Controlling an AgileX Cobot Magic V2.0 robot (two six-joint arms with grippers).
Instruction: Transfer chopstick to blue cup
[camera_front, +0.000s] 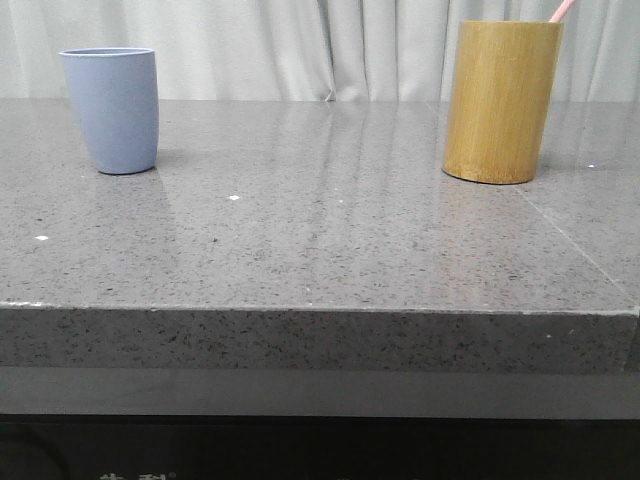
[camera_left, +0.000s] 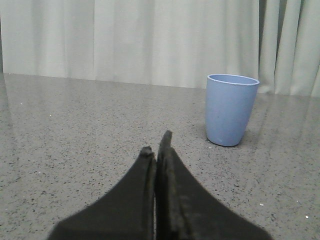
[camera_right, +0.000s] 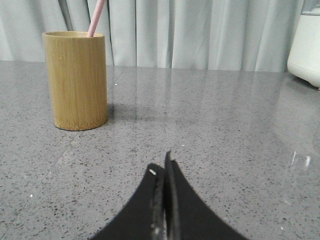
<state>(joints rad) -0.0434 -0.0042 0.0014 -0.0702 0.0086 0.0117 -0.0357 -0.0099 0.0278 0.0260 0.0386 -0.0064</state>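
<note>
Your chopstick (camera_right: 96, 18) stands tilted in the bamboo holder (camera_right: 76, 80), its pink top leaning on the rim, which leaves that end free to pinch from above. The holder sits ahead of your right gripper (camera_right: 163, 172), off to one side and well apart; those fingers are pressed together, holding nothing. The blue cup (camera_left: 231, 109) stands upright ahead of your left gripper (camera_left: 156, 145), mouth open to receive the stick. That gripper is likewise closed and empty. Both arms look low over the grey stone table (camera_front: 330, 230), pointing forward.
</note>
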